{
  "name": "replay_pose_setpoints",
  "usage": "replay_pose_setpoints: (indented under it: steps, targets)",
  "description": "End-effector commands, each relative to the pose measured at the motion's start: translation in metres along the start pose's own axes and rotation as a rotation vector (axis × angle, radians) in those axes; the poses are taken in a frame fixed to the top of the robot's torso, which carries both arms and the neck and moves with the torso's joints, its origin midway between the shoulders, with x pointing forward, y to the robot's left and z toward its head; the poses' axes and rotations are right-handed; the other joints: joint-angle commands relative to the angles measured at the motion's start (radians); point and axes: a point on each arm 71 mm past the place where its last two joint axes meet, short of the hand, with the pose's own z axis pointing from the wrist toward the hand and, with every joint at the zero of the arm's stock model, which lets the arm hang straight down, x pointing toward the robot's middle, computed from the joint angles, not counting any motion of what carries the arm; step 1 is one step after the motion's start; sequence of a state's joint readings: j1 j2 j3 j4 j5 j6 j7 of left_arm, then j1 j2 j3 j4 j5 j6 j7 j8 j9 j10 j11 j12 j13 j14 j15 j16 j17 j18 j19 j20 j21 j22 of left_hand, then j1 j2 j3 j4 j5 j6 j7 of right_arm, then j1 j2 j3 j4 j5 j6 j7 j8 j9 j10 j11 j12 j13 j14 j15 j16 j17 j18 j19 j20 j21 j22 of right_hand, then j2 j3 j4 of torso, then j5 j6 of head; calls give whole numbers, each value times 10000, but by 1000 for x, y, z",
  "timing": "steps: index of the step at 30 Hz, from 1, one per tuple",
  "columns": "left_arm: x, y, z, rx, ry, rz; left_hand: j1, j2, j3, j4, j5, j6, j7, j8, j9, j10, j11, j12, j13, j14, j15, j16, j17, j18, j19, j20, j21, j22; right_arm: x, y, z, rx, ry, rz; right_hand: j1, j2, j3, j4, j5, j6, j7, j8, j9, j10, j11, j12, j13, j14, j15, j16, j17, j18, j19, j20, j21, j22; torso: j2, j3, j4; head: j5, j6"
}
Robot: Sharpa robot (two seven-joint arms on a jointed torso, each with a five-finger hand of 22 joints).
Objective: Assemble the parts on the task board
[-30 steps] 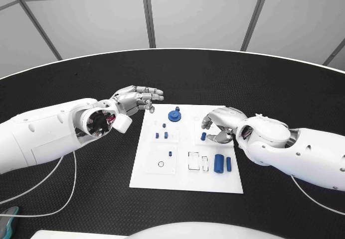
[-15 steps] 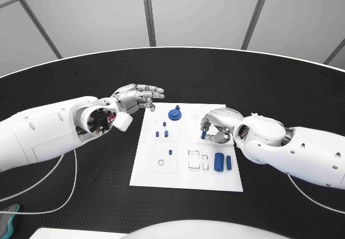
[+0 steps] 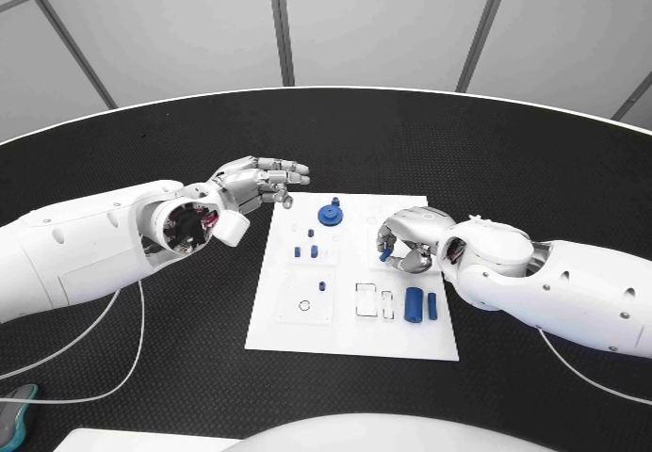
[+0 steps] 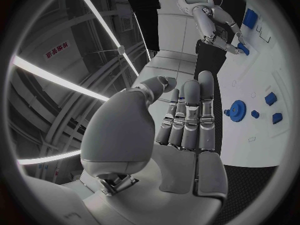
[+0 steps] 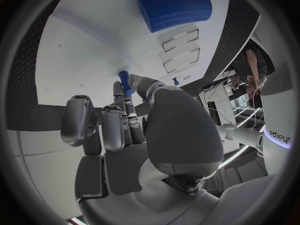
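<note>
The white task board point(image 3: 347, 334) lies in the middle of the table. My right hand point(image 3: 412, 237) is low over the board's right half. It pinches a small blue peg point(image 3: 384, 253) between thumb and a finger, and the peg point(image 5: 124, 80) is held in the air above the board. My left hand point(image 3: 258, 182) hovers off the board's far left corner with fingers stretched out, holding nothing point(image 4: 182, 119). On the board are a blue gear with a knob point(image 3: 331, 217), two small blue pieces point(image 3: 306, 252), a tiny blue pin point(image 3: 323, 285), a thick blue cylinder point(image 3: 413, 306) and a thin blue bar point(image 3: 432, 306).
Rectangular slots point(image 3: 368, 302) and a small ring point(image 3: 304, 307) mark the board's near half. Black table point(image 3: 163, 367) surrounds the board. A white cable point(image 3: 129, 363) runs along the table under my left arm.
My right hand has edged a little to the left over the board, with the peg still in its pinch. The left hand has barely moved.
</note>
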State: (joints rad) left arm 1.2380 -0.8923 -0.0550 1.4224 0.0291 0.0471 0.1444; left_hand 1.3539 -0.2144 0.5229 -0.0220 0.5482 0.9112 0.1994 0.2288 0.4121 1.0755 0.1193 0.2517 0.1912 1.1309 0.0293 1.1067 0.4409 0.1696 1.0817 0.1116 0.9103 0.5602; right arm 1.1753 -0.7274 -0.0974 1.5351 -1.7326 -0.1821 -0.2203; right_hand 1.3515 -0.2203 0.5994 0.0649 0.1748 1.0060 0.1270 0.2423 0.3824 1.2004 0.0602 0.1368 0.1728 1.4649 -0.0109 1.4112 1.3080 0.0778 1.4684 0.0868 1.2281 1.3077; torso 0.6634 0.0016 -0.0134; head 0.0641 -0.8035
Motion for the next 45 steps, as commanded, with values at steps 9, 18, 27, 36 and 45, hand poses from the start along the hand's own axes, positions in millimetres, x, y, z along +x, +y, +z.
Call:
replay_pose_setpoints:
  steps: [9, 18, 27, 36, 45]
  targets:
    - [0, 0, 0, 4, -8, 1, 28, 108, -72, 8, 62, -33, -4, 47, 3, -70, 22, 47, 9, -11, 23, 28, -9, 155, -48, 7, 69, 14, -2, 2, 0, -39, -446, 129, 260, 511, 98, -249, 87, 589, -136, 416, 273, 626, -166, 185, 207, 562, -232, 97, 153, -73, 161, -205, 192, 467, -6, 22, -15, 34, -38]
    - [-1, 0, -1, 0, -26, 3, 28, 108, -72, 8, 62, -33, -4, 47, 3, -70, 22, 47, 9, -11, 23, 28, -9, 155, -48, 7, 69, 14, -11, 7, -14, -222, -1505, 486, 227, 601, 134, -293, 184, 656, -167, 538, 409, 813, -211, 225, 313, 568, -274, 107, 170, -75, 167, -252, 193, 479, -23, 26, -18, 52, -37]
    - [0, 0, 1, 1, 9, 1, 52, 131, -83, -3, 64, -34, -2, 52, 2, -79, 23, 63, 11, -14, 22, 30, -17, 155, -63, 6, 90, 29, -28, 34, -33, -907, -2136, 910, 212, 587, 128, -298, 189, 663, -171, 555, 428, 823, -217, 223, 324, 570, -278, 113, 179, -78, 171, -257, 207, 490, -46, -1, -83, 121, 2]
    - [5, 1, 6, -2, 174, -14, 52, 131, -83, -3, 64, -34, -2, 52, 2, -79, 23, 63, 11, -14, 22, 30, -17, 155, -63, 6, 90, 29, -33, 91, -18, -2349, -1996, 1552, 232, 579, 151, -334, 220, 648, -164, 567, 456, 813, -219, 202, 339, 570, -286, 109, 173, -72, 165, -266, 176, 472, -37, -30, -10, 290, -28]
    - [11, 1, 11, -10, 358, -32, 60, 138, -90, -8, 65, -36, -1, 54, 1, -83, 23, 71, 12, -16, 23, 31, -21, 155, -70, 6, 100, 37, -15, 128, 1, -3241, -1588, 1877, 242, 584, 177, -362, 252, 604, -140, 562, 478, 779, -200, 168, 351, 568, -280, 104, 165, -67, 157, -269, 142, 453, -6, -74, 30, 396, -50]
